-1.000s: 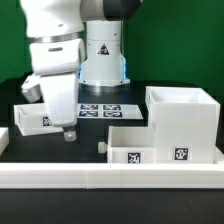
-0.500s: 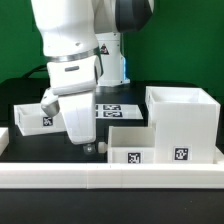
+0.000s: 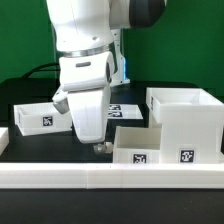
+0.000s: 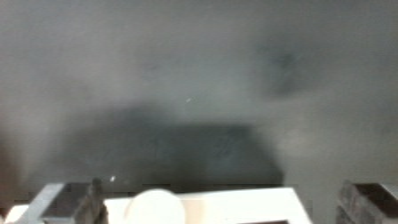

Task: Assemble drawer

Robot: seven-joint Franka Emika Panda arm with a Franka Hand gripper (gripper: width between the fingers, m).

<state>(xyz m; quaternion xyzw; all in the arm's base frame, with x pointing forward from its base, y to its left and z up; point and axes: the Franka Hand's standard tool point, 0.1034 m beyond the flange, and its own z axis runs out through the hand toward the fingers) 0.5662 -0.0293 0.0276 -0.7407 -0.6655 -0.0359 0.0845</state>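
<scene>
The white robot arm reached down over the black worktop, with its pincer held low just beside the front tray, on the exterior view's left of that tray. The wrist view showed the pincer released, its two fingers spread wide apart and nothing gripped between them. A pale white shape sat between the fingers, too blurred to identify.

The drawer lay partly assembled. The large hollow drawer case stood upright on the exterior view's right, with its open side up and a square tag on its near face. The front tray was partway into its lower opening and also carried a tag. The second tray rested well apart on the exterior view's left, partly behind the arm, with its tag facing the camera.

A long low white rail ran across the foreground, and part of the marker board showed flat on the worktop behind the arm.
</scene>
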